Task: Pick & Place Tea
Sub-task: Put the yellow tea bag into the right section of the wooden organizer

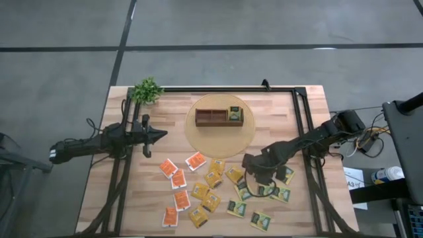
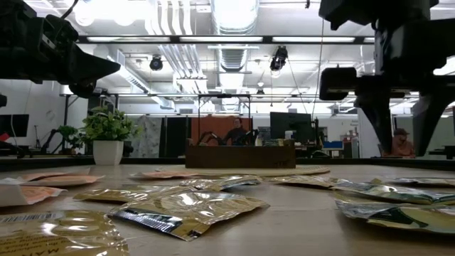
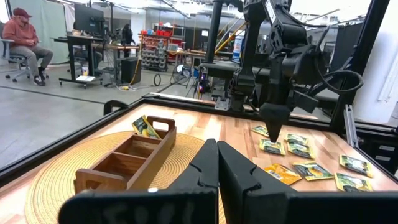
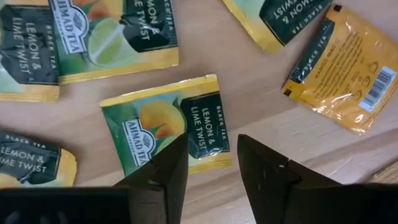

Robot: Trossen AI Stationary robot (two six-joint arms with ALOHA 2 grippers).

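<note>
Right tool point(image 4: 211, 163) parted above a green tea sachet point(image 4: 166, 129); left tool point(image 3: 217, 163) clenched, idle.

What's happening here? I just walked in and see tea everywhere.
The right tool hangs open just above a green lemon-and-lime sachet among the sachets scattered on the table, nothing gripped yet. The wooden box on the round mat holds one sachet in an end compartment. The left tool waits shut near the plant.

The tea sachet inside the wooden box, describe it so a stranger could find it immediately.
On the round woven mat sits a wooden box with three compartments. The green sachet stands in its end compartment nearest the right arm, the only sachet not lying loose on the table.
</note>
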